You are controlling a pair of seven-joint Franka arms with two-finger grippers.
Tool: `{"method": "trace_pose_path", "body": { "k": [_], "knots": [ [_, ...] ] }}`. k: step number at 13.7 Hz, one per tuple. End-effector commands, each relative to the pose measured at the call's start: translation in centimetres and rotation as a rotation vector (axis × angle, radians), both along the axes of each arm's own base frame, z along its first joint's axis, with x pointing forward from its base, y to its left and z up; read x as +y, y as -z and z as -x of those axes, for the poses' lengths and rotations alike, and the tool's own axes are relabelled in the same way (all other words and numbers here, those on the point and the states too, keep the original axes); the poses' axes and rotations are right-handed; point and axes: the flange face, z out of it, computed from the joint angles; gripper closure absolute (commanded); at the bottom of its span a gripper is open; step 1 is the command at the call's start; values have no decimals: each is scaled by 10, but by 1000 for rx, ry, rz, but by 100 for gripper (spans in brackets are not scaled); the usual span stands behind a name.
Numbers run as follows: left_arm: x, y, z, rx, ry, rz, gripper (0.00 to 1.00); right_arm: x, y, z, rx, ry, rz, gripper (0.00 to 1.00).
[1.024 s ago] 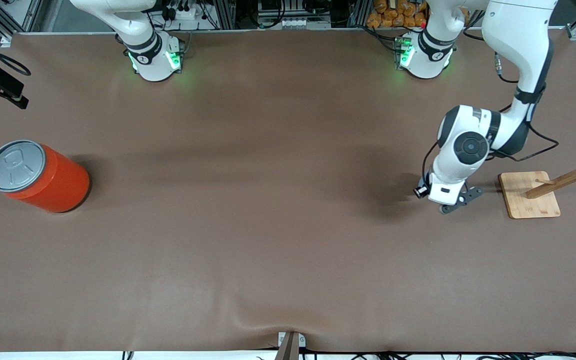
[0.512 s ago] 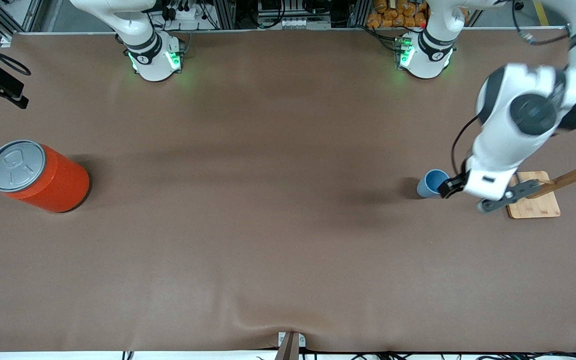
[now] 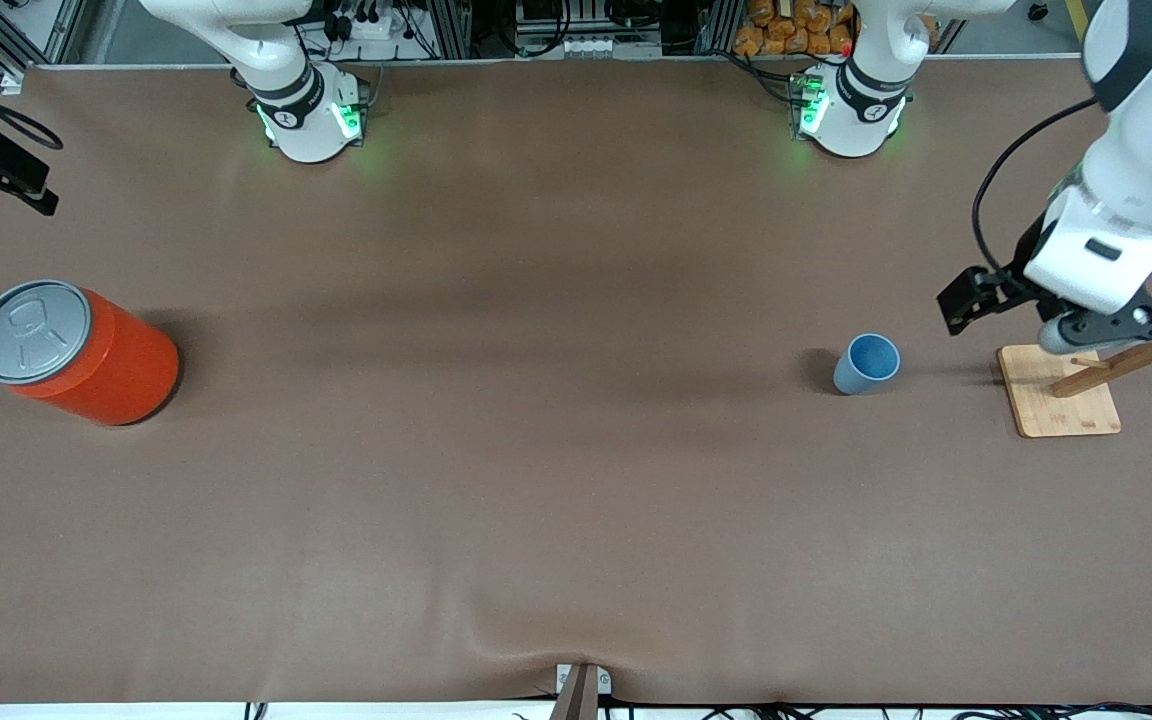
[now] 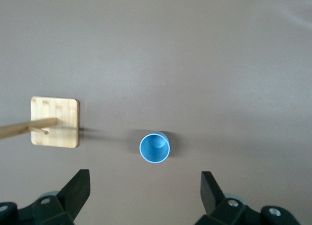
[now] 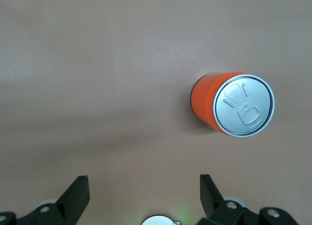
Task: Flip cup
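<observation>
The small light blue cup (image 3: 866,364) stands upright on the brown table, mouth up, beside the wooden rack. In the left wrist view the cup (image 4: 155,148) shows its round opening and stands free on the table. My left gripper (image 3: 1126,322) hangs in the air over the rack's base, apart from the cup. The left gripper (image 4: 145,178) is open with nothing between its fingers. My right gripper (image 5: 144,178) is open and empty, high over the table by its own base; the front view shows it at its left edge.
A large orange-red can (image 3: 76,350) with a grey pull-tab lid (image 5: 243,105) stands toward the right arm's end. A wooden peg rack on a square base (image 3: 1056,400) stands toward the left arm's end. The table's cloth bulges at the front edge (image 3: 536,650).
The left gripper opened, let go of the cup and rose away toward the left arm's end of the table. The cup stays standing where it was set. The right arm has not moved.
</observation>
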Motion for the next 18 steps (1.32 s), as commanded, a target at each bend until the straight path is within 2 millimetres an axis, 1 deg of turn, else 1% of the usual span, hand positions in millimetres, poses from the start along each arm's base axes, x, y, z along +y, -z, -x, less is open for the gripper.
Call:
{"method": "trace_pose_path", "body": {
  "k": [1,2,3,4,5,6,7,8,11,12,13,14,15,16,18],
  "knots": [
    [14,-31,18,-1,91,10,0,1,-5,1,2,10,-1,0],
    [33,-33,17,4,94,14,0,1,-5,1,0,10,-1,0],
    [45,-34,16,8,122,40,0,1,-5,1,0,10,-1,0],
    [52,-39,18,1,125,64,0,1,-5,1,0,10,-1,0],
    [53,-45,25,-6,132,70,0,1,-5,1,0,10,-1,0],
    [54,-39,30,13,132,68,0,1,-5,1,0,10,-1,0],
    [54,-37,41,29,131,67,0,1,-5,1,0,10,-3,0],
    [55,-30,49,46,130,67,0,1,-5,1,0,10,-1,0],
    [71,-24,77,47,97,102,0,1,-4,0,2,10,-3,0],
    [69,-25,81,47,99,98,0,1,-4,0,2,10,-3,0],
    [79,-28,82,46,83,97,0,1,-4,0,0,10,-1,0],
    [78,-30,83,52,84,96,0,1,-4,0,2,10,-3,0],
    [77,-35,84,44,78,89,0,1,-4,0,2,10,-3,0],
    [68,-39,86,56,92,65,0,0,-4,0,2,11,-3,0],
    [55,-40,89,65,117,-16,0,1,-4,0,2,10,-3,0]
  ]
}}
